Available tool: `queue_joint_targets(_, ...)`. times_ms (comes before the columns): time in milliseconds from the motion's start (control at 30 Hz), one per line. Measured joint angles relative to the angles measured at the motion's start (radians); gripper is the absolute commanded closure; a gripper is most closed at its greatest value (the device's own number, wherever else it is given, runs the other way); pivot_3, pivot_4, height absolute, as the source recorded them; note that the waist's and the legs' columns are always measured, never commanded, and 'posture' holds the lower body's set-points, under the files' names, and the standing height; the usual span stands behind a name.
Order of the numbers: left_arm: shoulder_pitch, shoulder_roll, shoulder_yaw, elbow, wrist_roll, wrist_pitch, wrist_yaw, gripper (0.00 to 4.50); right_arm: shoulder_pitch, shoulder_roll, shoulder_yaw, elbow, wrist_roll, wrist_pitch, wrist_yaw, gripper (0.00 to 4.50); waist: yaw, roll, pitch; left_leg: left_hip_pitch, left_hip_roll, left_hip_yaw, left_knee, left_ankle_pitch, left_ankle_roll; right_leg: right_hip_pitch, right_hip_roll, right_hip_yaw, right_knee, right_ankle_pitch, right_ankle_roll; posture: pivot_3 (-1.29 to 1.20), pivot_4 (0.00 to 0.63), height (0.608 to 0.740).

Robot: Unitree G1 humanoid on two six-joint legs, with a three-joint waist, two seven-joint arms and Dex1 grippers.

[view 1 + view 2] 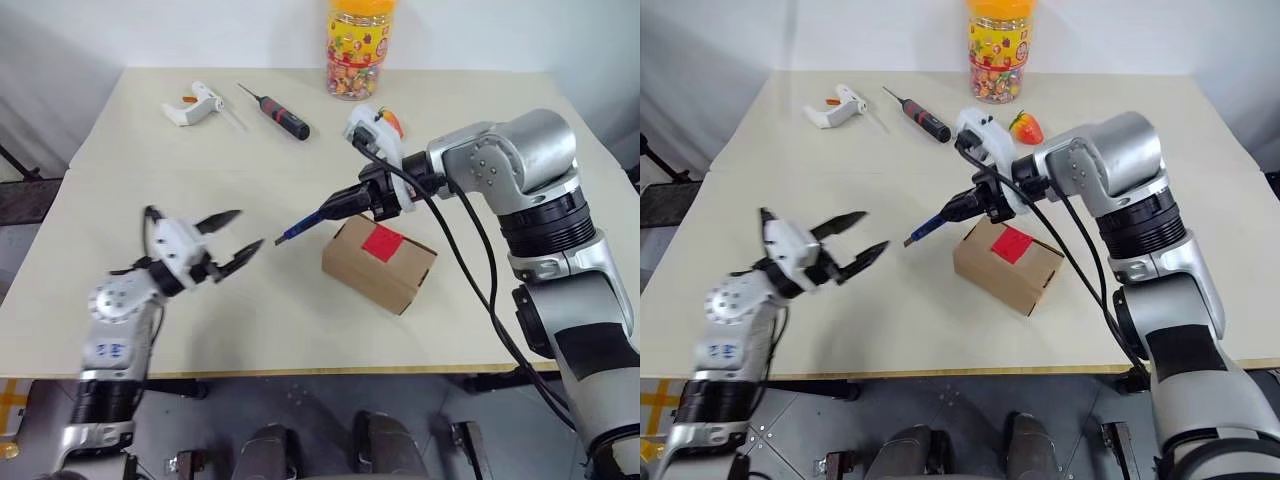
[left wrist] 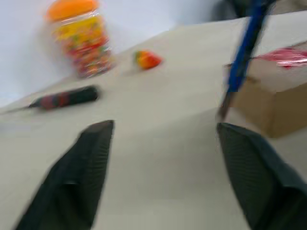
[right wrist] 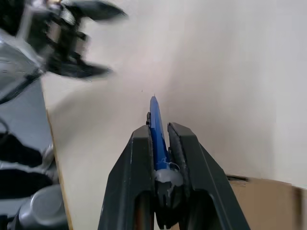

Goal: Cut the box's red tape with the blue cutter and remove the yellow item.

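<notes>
The left gripper (image 1: 232,240) is seen nearest, low over the table's (image 1: 250,310) front left part, with its two black fingers (image 2: 76,182) spread wide and nothing between them; it is aimed toward the cutter tip and the box, and is kept apart from both. The right gripper (image 3: 160,141) is closed narrowly on the blue cutter (image 1: 312,220), which is clamped between the fingers with its shaft pointed out and slightly down to the robot's left. The blade end is held above the table, just beside the box's left upper edge, and is not touching the box. The box (image 1: 378,263) is set on the table in the middle front, below and in front of the right gripper, with its flaps closed. The red tape (image 1: 382,243) is stuck on the top face, and no cut in it can be made out. The yellow item is presumably shut inside the box. Farther back, a strawberry toy (image 1: 1026,127) is lain near the right arm's wrist, a screwdriver (image 1: 276,112) and a white glue gun (image 1: 194,104) are placed at the rear left, and a candy jar (image 1: 360,48) is stood upright at the rear edge.
</notes>
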Motion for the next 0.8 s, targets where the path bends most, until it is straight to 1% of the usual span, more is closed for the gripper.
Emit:
queue_joint_targets(33,0.013,0.013,0.025,-0.017,-0.023,0.026,-0.001,0.0,0.0,-0.004,-0.006,0.0,0.0,0.0,-0.005,4.33,0.0,0.0,0.0,0.0,0.0,0.0,0.0,0.0,0.0,0.0,0.0,0.0,0.0,0.0,0.0,0.0,0.15,0.74)
queue_joint_targets(133,0.106,0.042,0.09,-0.102,-0.106,0.117,-0.021,0.0,0.0,-0.007,-0.024,0.0,0.001,0.002,-0.016,4.33,0.0,0.0,0.0,0.0,0.0,0.0,0.0,0.0,0.0,0.0,0.0,0.001,-0.001,0.0,0.0,0.0,0.15,0.74)
queue_joint_targets(233,0.247,0.058,0.088,-0.241,-0.203,0.251,-0.056,0.0,0.001,-0.035,-0.061,0.0,0.001,0.003,-0.032,4.33,0.005,0.0,0.001,-0.001,-0.001,-0.002,0.0,0.0,-0.001,0.0,0.0,0.001,0.0,0.0,0.0,0.0,0.15,0.74)
queue_joint_targets(300,0.262,0.057,0.072,-0.306,-0.242,0.308,-0.053,0.0,0.002,-0.039,-0.078,0.0,0.002,0.003,-0.039,4.33,0.011,0.0,0.001,-0.002,-0.001,-0.004,0.001,0.0,-0.001,0.0,0.0,0.002,-0.001,0.0,0.0,0.0,0.15,0.74)
queue_joint_targets(400,0.246,0.047,0.015,-0.414,-0.271,0.386,-0.014,0.0,0.016,-0.065,-0.117,-0.001,0.003,0.002,-0.052,4.33,0.022,0.0,0.001,-0.002,-0.001,-0.003,0.001,0.0,0.0,0.001,0.0,0.003,-0.001,0.0,0.0,0.0,0.15,0.74)
queue_joint_targets(500,0.226,0.052,-0.056,-0.485,-0.266,0.461,0.03,0.0,0.025,-0.101,-0.157,-0.002,0.003,0.002,-0.066,4.33,0.024,0.0,0.001,-0.001,-0.001,-0.002,0.0,0.0,-0.001,0.001,0.001,0.002,-0.001,0.0,0.0,0.0,0.15,0.74)
queue_joint_targets(567,0.185,0.022,-0.099,-0.506,-0.267,0.493,0.061,0.0,0.034,-0.128,-0.189,-0.01,0.003,0.003,-0.082,4.33,0.026,0.001,0.001,-0.001,-0.001,-0.002,0.0,0.0,-0.001,0.001,0.001,0.002,-0.002,0.0,0.0,0.0,0.15,0.74)
queue_joint_targets(633,0.109,-0.03,-0.159,-0.516,-0.268,0.531,0.107,0.0,0.06,-0.16,-0.228,-0.041,0.004,0.006,-0.102,4.33,0.034,0.001,0.001,-0.002,-0.002,-0.003,0.001,0.0,0.0,0.001,0.001,0.002,-0.001,0.0,0.0,0.0,0.15,0.74)
queue_joint_targets(667,0.067,-0.051,-0.2,-0.52,-0.26,0.554,0.128,0.38,0.079,-0.182,-0.248,-0.069,0.009,0.018,-0.113,4.33,0.036,0.001,0.001,-0.002,-0.002,-0.002,0.001,0.0,0.0,0.001,0.001,0.002,-0.002,0.0,0.0,0.0,0.15,0.74)
queue_joint_targets(700,0.024,-0.068,-0.231,-0.521,-0.247,0.57,0.147,0.57,0.102,-0.201,-0.271,-0.097,0.014,0.028,-0.12,4.33,0.038,0.001,0.001,-0.002,-0.002,-0.003,0.001,0.0,0.0,0.001,0.0,0.002,-0.002,0.0,0.0,0.0,0.15,0.74)
queue_joint_targets(800,-0.12,-0.108,-0.33,-0.484,-0.186,0.613,0.186,1.45,0.168,-0.248,-0.345,-0.194,0.041,0.081,-0.146,4.33,0.048,0.001,0.001,-0.002,-0.002,-0.001,0.001,0.0,0.0,0.001,0.001,0.002,-0.003,0.0,0.0,0.0,0.15,0.74)
